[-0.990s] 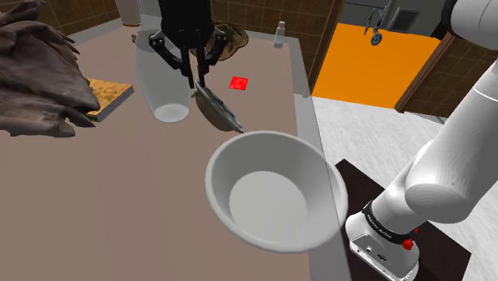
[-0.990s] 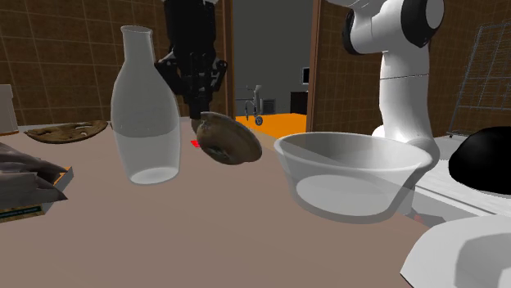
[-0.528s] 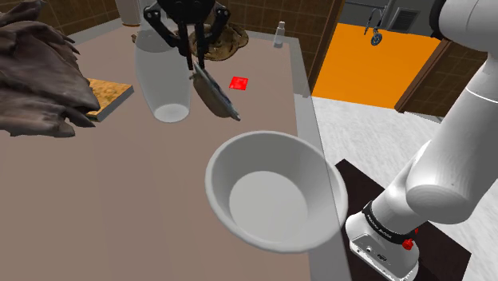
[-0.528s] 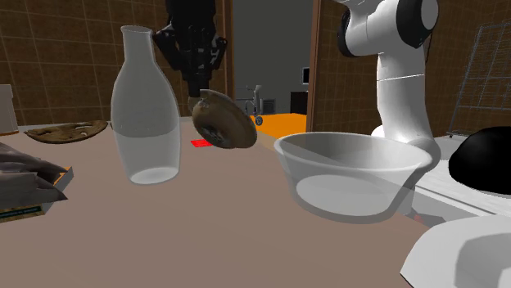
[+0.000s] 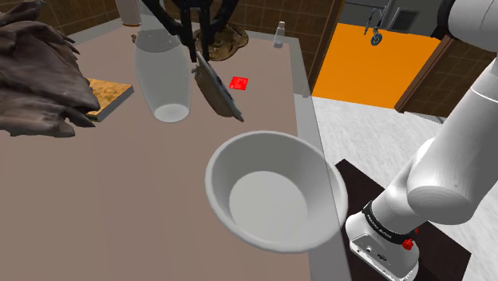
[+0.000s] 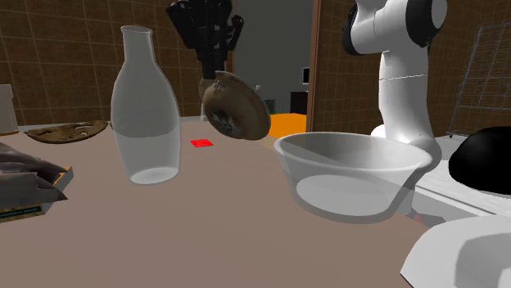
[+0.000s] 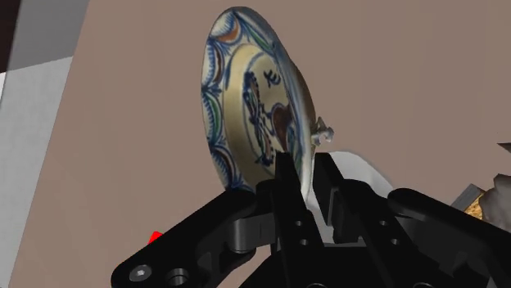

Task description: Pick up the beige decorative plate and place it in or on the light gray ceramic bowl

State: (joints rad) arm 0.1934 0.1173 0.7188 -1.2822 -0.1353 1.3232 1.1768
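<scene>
The decorative plate [image 5: 217, 89] hangs on edge above the table, beige with painted brown and blue figures on its face [image 7: 254, 114]. My black gripper [image 6: 216, 72] is shut on the plate's rim from above, its fingers [image 7: 288, 182] clasping the edge. The light grey bowl [image 5: 275, 191] stands on the table near the edge by my base, below and toward the shoulder view's right of the plate. In the second exterior view the plate [image 6: 236, 108] floats left of the bowl [image 6: 354, 173], higher than its rim.
A tall clear glass carafe [image 5: 162, 76] stands just beside the plate. A small red square [image 5: 238, 83] lies on the table. A dark crumpled mass [image 5: 36, 76] and a flat board [image 5: 108, 96] sit at the shoulder view's left. A second brown plate [image 6: 65, 130] lies further back.
The gripper has lifted the plate higher above the table and carried it a little toward the bowl. The bowl and carafe have stayed put.
</scene>
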